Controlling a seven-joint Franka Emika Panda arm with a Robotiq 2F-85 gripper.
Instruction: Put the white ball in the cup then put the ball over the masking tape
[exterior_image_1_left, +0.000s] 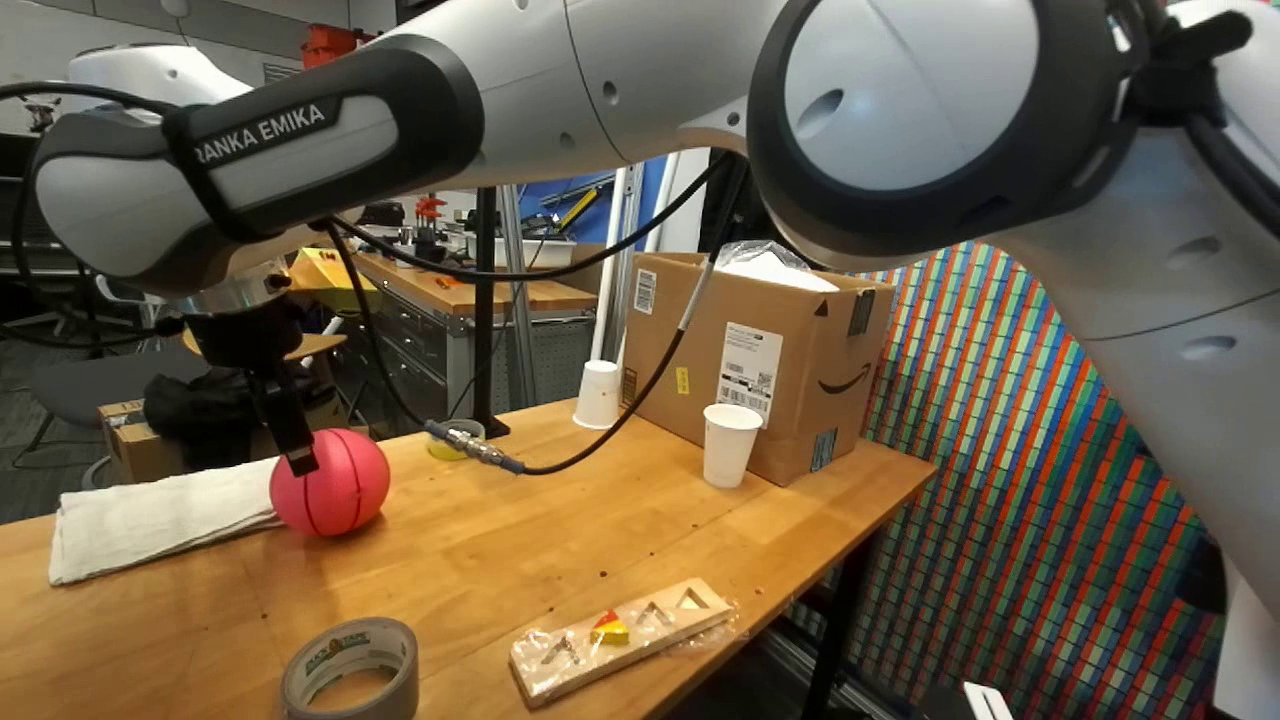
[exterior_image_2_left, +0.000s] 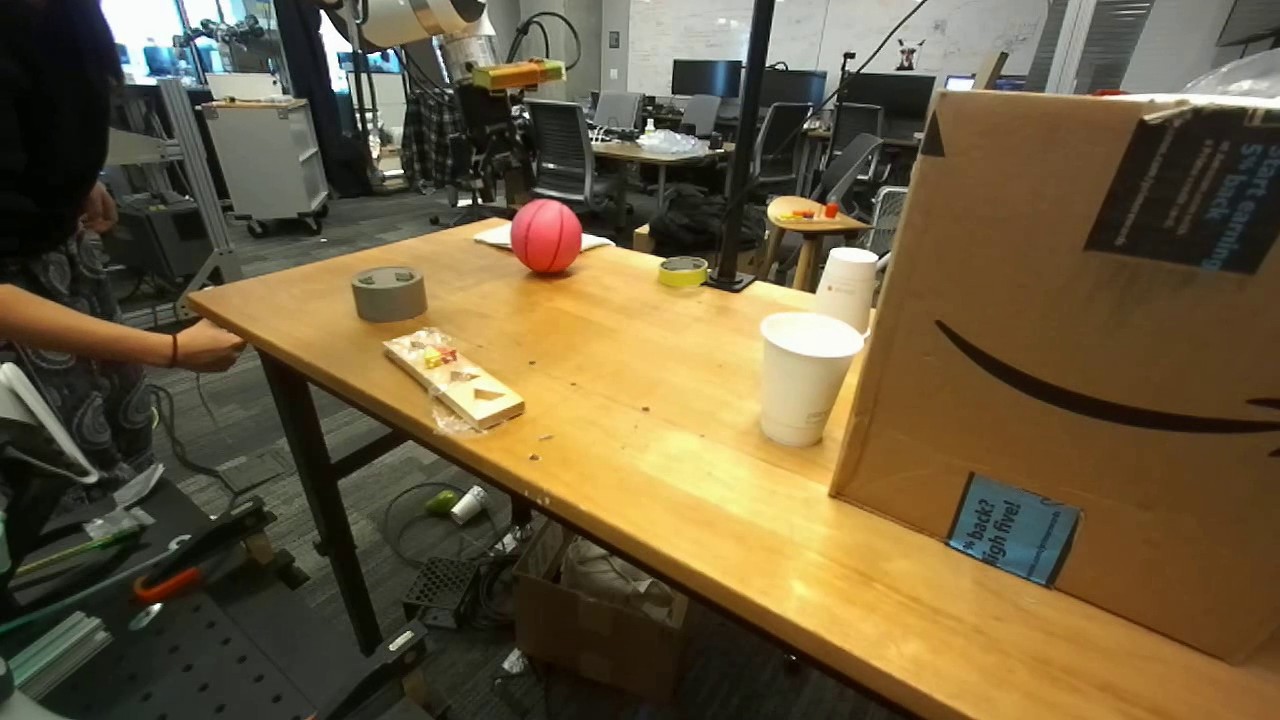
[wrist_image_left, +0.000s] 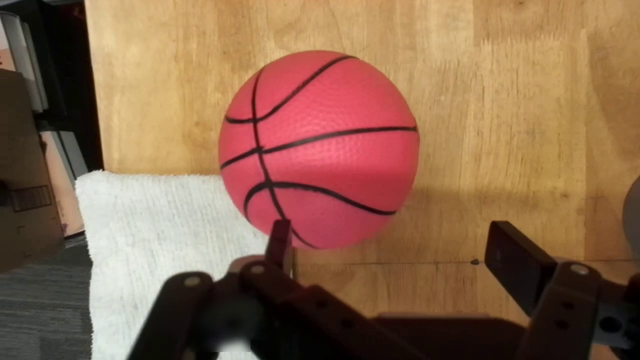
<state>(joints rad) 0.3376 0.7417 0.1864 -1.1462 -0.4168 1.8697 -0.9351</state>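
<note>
Near the ball (wrist_image_left: 320, 150), the gripper (wrist_image_left: 390, 242) hangs spread. Moving ball to tape (exterior_image_2_left: 390, 300) seems the step; next, straddle the ball and grip.

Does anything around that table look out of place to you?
Yes: a white paper cup by the box stands upside down, though the other paper cup is upright. Under the table, what looks like a third cup lies tipped on the floor, an odd spot for one.

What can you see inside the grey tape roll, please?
In an exterior view, the tape roll shows its printed inside and, through its hole, the table; its near side covers the rest.
</note>
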